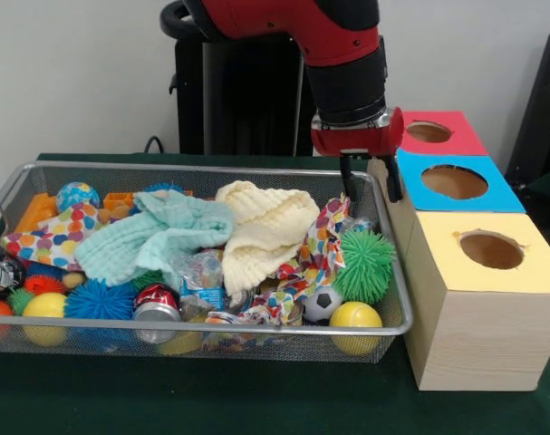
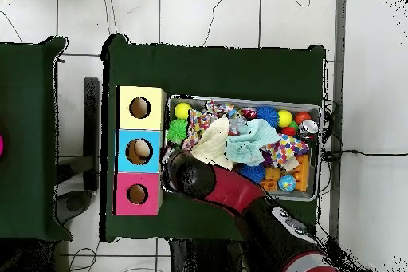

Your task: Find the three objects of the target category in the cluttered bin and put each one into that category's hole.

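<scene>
Nearest the camera, the yellow-topped box (image 1: 486,313) is being shown with its hole (image 1: 491,249) unobstructed. A polka-dot cloth (image 1: 313,258) is being draped among toys at the bin's (image 1: 193,332) box-side end; another (image 1: 48,237) is lying at the opposite end. Being thin and limp, each is judged best pinched at a raised fold. The gripper (image 1: 369,186) is being held just above the first cloth, jaws parted and empty. Room is being limited by the wire rim and the neighbouring cream cloth (image 1: 261,227).

Plain pale wall (image 1: 75,72), white tiled floor (image 2: 207,13), dark green tablecloth (image 2: 215,61)
</scene>
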Motion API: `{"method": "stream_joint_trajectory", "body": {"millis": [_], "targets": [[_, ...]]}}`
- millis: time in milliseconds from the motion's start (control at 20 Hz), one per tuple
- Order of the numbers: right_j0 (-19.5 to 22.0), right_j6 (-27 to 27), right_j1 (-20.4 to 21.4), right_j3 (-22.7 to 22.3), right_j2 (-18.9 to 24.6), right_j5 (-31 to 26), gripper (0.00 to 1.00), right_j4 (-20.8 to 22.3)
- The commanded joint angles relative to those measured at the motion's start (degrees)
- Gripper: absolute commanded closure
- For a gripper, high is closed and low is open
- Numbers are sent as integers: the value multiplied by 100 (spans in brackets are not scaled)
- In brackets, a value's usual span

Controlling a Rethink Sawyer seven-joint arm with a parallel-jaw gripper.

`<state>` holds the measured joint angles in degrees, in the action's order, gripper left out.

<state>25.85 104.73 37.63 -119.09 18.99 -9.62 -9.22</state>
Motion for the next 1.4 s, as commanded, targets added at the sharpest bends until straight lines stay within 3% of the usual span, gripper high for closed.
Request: {"method": "stream_joint_trajectory", "body": {"millis": [50, 600, 850, 1250, 1400], "targets": [[-259, 1005, 89, 579, -666, -797, 0, -297], [-1314, 968, 185, 1080, -2049, -1088, 0, 0], [-1638, 1008, 134, 1257, -2483, -1207, 0, -12], [-1927, 1295, -64, 1446, -2863, -448, 0, -276], [-1717, 1356, -79, 1301, -2509, 151, 0, -382]]}}
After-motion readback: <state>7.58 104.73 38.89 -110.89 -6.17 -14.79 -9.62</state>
